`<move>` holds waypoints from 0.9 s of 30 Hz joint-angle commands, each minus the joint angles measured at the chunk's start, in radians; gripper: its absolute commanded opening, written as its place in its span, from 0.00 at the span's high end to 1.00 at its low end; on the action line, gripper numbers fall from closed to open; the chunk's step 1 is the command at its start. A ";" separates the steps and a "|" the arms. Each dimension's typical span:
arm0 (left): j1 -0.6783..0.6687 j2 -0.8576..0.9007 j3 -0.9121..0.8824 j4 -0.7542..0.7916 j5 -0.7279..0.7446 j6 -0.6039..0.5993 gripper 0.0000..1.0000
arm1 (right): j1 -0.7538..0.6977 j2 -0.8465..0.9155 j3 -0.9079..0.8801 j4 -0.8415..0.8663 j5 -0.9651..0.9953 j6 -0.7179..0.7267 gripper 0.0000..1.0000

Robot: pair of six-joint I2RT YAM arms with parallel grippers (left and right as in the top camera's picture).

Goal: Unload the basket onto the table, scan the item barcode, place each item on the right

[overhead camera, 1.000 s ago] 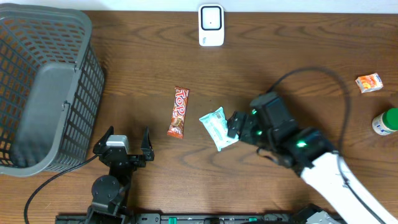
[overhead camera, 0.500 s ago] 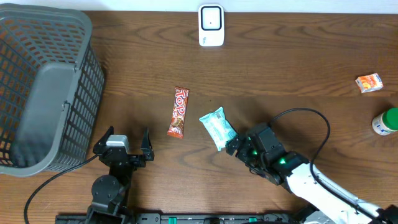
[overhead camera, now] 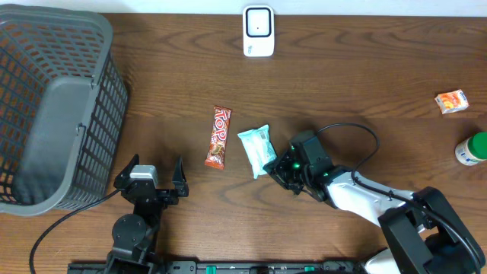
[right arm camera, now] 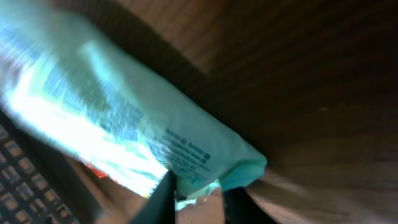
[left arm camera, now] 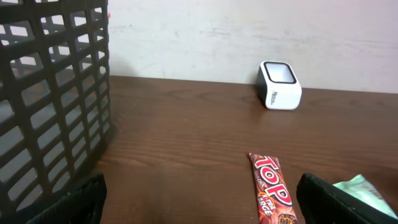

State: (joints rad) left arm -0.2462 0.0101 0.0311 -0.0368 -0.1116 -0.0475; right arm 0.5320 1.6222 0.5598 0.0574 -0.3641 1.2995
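A mint-green snack packet (overhead camera: 256, 150) lies on the brown table, right of a red chocolate bar (overhead camera: 219, 137). My right gripper (overhead camera: 275, 169) sits low at the packet's lower right end. In the right wrist view the packet (right arm camera: 124, 124) fills the frame, and the right gripper (right arm camera: 202, 196) is shut on its crimped end. The white barcode scanner (overhead camera: 258, 30) stands at the table's far edge, also in the left wrist view (left arm camera: 280, 85). My left gripper (overhead camera: 148, 176) rests open near the front edge, holding nothing (left arm camera: 199, 199).
A grey mesh basket (overhead camera: 53, 106) fills the left side, its wall (left arm camera: 50, 93) close to the left gripper. A small orange box (overhead camera: 451, 101) and a green-capped bottle (overhead camera: 473, 148) stand at the far right. The chocolate bar (left arm camera: 270, 190) lies ahead of the left gripper.
The right arm has dropped low and slid left to the packet, and its jaws have closed on the packet's end. The packet has shifted slightly left. The left arm is still.
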 commanded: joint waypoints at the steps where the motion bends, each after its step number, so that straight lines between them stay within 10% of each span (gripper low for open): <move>1: -0.004 -0.006 -0.027 -0.022 -0.020 0.013 0.02 | -0.010 0.075 -0.072 -0.066 0.088 -0.005 0.91; 16: -0.004 -0.006 -0.027 -0.022 -0.020 0.013 0.02 | -0.010 -0.560 -0.055 -0.371 0.177 -0.561 0.99; 19: -0.004 -0.006 -0.027 -0.022 -0.020 0.013 0.02 | -0.010 -0.591 -0.055 -0.426 0.179 -0.576 0.01; 27: -0.004 -0.006 -0.027 -0.022 -0.020 0.013 0.02 | -0.024 -0.342 -0.053 -0.264 0.076 -0.851 0.01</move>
State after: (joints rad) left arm -0.2462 0.0105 0.0311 -0.0368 -0.1120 -0.0475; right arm 0.5255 1.1946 0.5083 -0.2527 -0.2317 0.5995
